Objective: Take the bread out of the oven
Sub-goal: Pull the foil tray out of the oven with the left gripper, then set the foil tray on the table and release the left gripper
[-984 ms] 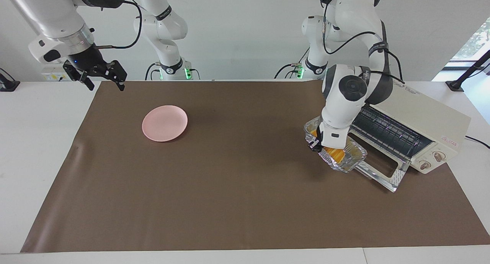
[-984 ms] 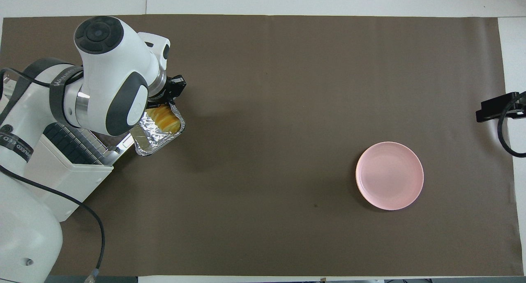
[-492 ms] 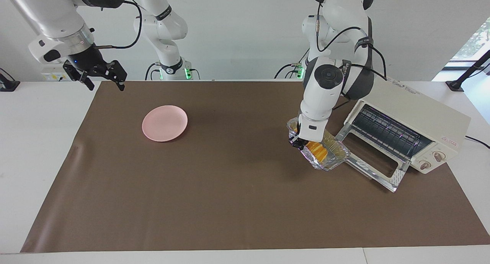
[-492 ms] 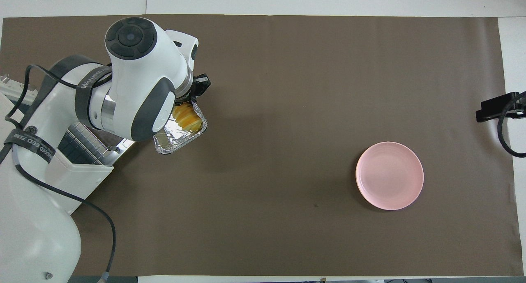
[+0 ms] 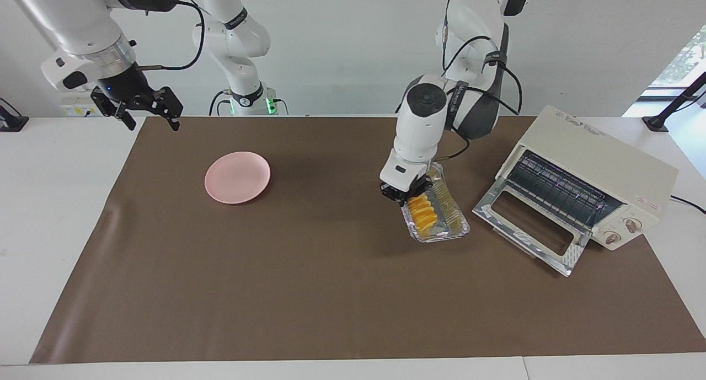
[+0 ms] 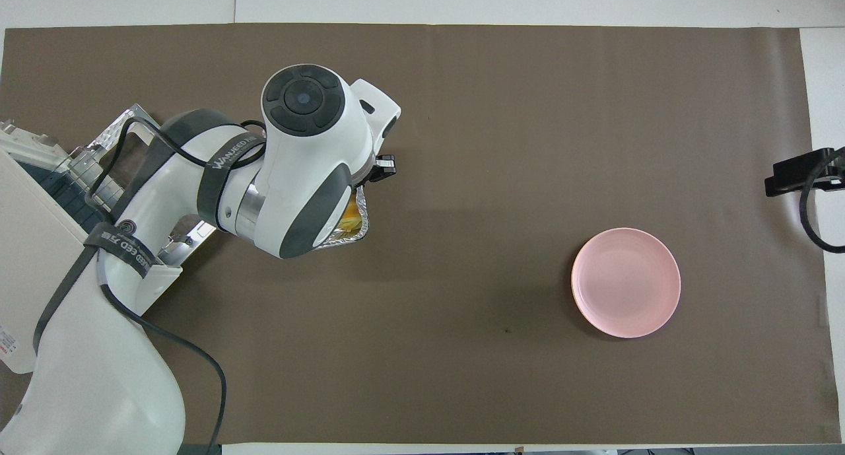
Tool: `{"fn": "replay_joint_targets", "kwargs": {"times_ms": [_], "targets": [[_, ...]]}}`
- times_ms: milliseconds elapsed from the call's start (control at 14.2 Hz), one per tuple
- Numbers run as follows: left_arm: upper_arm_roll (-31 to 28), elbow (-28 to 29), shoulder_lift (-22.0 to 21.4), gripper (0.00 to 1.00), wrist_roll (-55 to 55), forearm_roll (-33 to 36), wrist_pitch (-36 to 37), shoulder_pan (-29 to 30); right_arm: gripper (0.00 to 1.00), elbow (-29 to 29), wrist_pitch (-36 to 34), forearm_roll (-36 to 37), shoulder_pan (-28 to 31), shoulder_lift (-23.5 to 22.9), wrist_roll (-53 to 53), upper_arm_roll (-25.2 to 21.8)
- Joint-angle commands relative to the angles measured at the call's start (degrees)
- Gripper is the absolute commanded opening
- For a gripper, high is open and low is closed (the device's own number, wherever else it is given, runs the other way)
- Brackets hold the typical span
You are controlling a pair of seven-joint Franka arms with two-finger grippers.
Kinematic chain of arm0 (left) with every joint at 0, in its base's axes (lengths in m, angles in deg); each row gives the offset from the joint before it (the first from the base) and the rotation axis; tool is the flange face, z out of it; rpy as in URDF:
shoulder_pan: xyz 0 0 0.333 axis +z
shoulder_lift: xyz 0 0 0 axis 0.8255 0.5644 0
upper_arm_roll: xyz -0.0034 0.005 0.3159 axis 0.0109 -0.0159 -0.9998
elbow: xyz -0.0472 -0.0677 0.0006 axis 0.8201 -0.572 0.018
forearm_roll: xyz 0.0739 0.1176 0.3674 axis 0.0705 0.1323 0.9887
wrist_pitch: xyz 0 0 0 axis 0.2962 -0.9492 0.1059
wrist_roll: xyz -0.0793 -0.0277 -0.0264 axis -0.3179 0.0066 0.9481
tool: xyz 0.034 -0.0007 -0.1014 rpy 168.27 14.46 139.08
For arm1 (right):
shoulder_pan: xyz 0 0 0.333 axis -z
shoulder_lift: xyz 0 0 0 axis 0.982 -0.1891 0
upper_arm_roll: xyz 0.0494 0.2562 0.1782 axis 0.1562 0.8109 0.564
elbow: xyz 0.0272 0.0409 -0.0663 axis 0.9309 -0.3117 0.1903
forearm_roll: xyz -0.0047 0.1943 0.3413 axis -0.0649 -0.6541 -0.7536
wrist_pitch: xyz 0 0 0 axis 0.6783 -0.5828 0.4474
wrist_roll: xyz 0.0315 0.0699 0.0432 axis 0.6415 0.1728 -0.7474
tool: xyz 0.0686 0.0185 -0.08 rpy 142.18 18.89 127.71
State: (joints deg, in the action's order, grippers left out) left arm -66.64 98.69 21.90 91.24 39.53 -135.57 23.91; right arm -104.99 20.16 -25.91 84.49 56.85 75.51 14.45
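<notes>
- Brown mat (image 5: pixel 309 292): oven (image 5: pixel 598 176) door hangs open, rack bare.
- Left gripper (image 5: pixel 405 195) pinches foil tray (image 5: pixel 444 225) rim; bread (image 5: pixel 422 213) inside, already out.
- Right gripper (image 5: pixel 146 108) waits spread; plate (image 5: pixel 237 177) unfilled.

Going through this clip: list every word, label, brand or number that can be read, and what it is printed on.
"WANJEED": black band on the left arm, overhead view; the last letters are uncertain.
Red-printed label by the knobs on the oven: too small to read.
Print along the oven's top edge: too blurred to read.
Bread, foil tray, pink plate: no text.
</notes>
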Motion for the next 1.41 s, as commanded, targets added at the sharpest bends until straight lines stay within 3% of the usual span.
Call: {"fn": "replay_joint_targets", "kwargs": {"times_ms": [0,211,422,773,914,1335], "targets": [[-1.0,1.1,-0.1,0.00,-7.2,0.9,-1.2,-3.5,1.00,-1.0,-0.4,0.6,0.4,1.1,-1.0,0.1],[-0.9,3.3,0.3,0.00,-9.6,0.9,-4.7,-4.0,1.00,-1.0,-0.5,0.6,0.0,1.1,-1.1,0.1],[-0.9,3.7,1.0,0.00,-9.3,0.8,-3.7,-6.3,1.00,-1.1,-0.4,0.6,0.5,1.1,-1.2,0.0],[-1.1,4.0,2.1,0.00,-0.7,0.8,-3.8,-11.7,1.00,-2.0,0.0,0.3,0.3,1.6,-1.2,0.1],[-1.1,3.8,4.2,0.00,2.9,1.3,-6.9,-12.2,1.00,-3.6,0.5,0.3,0.3,2.3,-1.2,0.1],[-1.1,2.9,6.9,0.00,3.4,3.9,-8.8,-12.9,1.00,-5.4,1.9,0.1,-0.1,3.2,-2.5,0.1]]}}
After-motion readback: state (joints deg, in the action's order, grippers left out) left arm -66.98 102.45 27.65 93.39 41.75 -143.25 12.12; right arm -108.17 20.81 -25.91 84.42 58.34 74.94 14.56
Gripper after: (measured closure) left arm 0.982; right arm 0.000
